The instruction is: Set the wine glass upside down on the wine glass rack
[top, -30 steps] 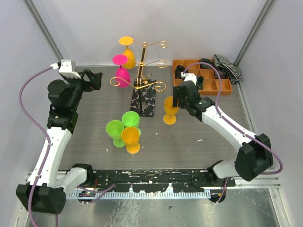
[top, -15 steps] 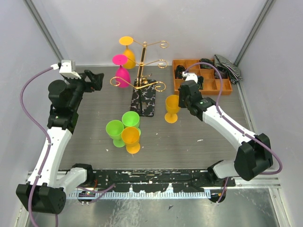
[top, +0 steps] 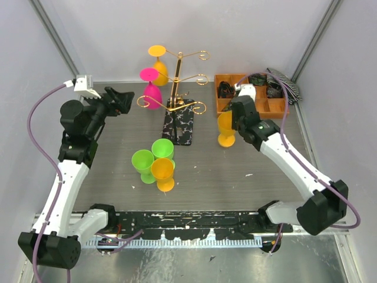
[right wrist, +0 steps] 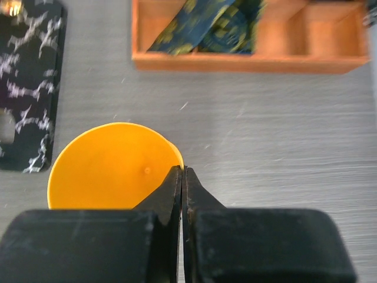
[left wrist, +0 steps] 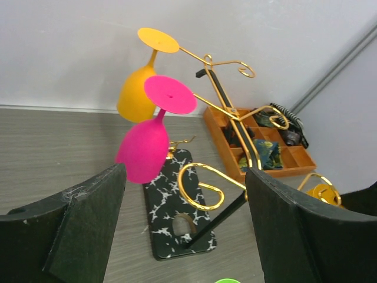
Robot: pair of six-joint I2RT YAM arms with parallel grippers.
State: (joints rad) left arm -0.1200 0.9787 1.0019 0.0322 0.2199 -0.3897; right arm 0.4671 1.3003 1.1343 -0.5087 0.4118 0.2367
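Right of the wine glass rack, the right hand is pinching the wine glass by its rim, needing a slow, steady lift, while the left hand is hovering open.

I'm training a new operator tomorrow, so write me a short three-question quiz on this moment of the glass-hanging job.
1. True or false: the left pincer holds a glass.
2. How many glasses hang upside down on the wine glass rack? A) one B) two C) four
3. What colour is the wine glass that the right pincer is shut on, and which part does it pinch?

Key
1. False: it is open with nothing between its fingers.
2. B: the pink hung glass and the orange hung glass.
3. Orange, pinched at the rim.
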